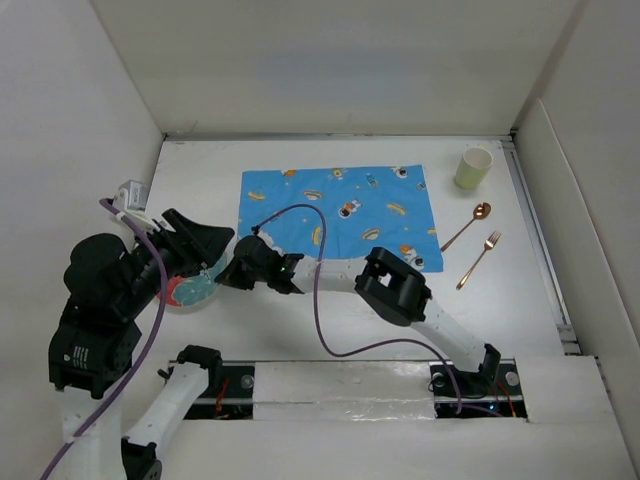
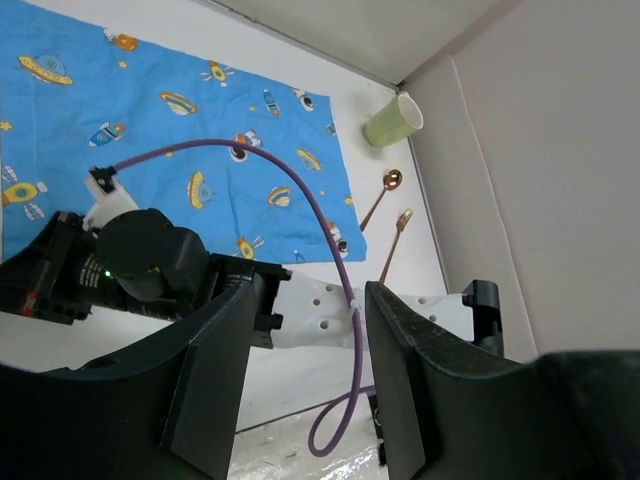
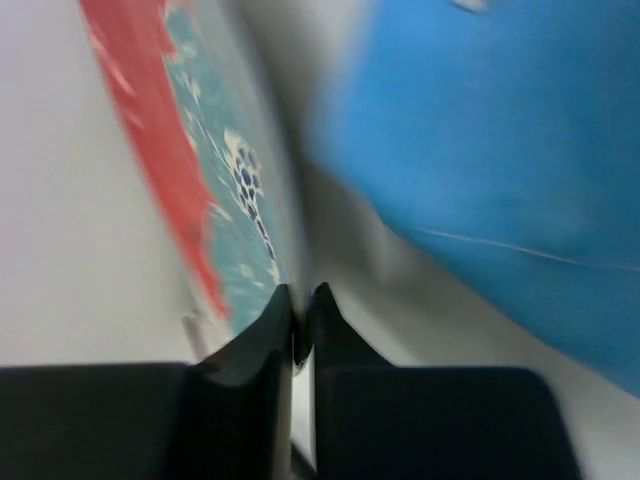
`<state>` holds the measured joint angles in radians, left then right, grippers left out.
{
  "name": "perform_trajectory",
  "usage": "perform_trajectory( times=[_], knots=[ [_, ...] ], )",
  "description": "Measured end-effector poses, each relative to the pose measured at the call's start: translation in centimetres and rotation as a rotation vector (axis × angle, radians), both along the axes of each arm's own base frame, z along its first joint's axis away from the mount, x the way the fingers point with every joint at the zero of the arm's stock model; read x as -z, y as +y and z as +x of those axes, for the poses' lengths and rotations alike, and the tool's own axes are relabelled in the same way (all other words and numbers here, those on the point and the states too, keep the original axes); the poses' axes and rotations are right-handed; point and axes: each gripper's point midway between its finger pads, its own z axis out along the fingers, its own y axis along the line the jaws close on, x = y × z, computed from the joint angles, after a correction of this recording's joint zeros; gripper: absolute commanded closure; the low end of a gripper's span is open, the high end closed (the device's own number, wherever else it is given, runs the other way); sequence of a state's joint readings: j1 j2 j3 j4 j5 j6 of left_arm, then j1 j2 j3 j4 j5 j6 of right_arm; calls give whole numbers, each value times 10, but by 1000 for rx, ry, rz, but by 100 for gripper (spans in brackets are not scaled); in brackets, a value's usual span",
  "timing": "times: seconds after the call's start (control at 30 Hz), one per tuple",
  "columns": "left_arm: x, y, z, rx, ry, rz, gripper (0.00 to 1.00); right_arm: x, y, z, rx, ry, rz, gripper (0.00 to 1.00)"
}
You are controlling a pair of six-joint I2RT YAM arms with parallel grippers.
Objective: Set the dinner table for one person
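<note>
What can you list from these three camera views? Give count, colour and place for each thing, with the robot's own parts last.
dinner table: one, white, under everything.
placemat: one, blue with cartoon prints, middle of the table.
cup: one, pale green, beyond the placemat's far right corner.
spoon: one, copper, right of the placemat.
fork: one, copper, just right of the spoon.
plate: one, red and teal, left of the placemat, partly hidden by the left arm.
left gripper: one, black, open, above the plate.
right gripper: one, black, closed on the plate's rim.
</note>
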<state>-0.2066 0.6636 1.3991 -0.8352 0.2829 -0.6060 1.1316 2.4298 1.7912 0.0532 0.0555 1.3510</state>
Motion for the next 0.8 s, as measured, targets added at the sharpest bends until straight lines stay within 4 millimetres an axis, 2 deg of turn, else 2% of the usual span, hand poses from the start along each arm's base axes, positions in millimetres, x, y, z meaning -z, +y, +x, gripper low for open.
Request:
perform_trajectory(
  times=[0.07,0.17,0.27,0.4,0.47,0.57,0.63,0.67,0.7,0.77,0.8],
  knots=[
    [-2,0,-1,5,-7,4,55,-13,10,5,-17,-30,33,100],
    [-7,2,-3,-2,-23,9,54,-13,10,2,-44,-55,23,100],
    [-18,10,-4,-46,-58,23,52,-25,8,-2,-102,-101,12,100],
    [-40,23,-6,-113,-115,32,51,-64,-18,-10,-195,-168,-24,100],
    [-50,28,-5,-141,-140,31,51,-92,-43,-11,-226,-179,-15,100],
    [-51,31,1,-164,-139,32,54,-150,-90,6,-234,-204,63,100],
    [-48,28,9,-163,-126,28,64,-189,-130,30,-196,-252,115,100],
    [-46,26,15,-161,-119,28,87,-205,-153,43,-166,-279,134,100],
    [-43,23,21,-156,-107,21,99,-218,-175,55,-140,-304,150,100],
    [-33,18,37,-145,-76,32,100,-234,-219,80,-72,-354,165,100],
    [-28,15,47,-140,-59,37,100,-235,-239,92,-33,-368,161,100]
  ],
)
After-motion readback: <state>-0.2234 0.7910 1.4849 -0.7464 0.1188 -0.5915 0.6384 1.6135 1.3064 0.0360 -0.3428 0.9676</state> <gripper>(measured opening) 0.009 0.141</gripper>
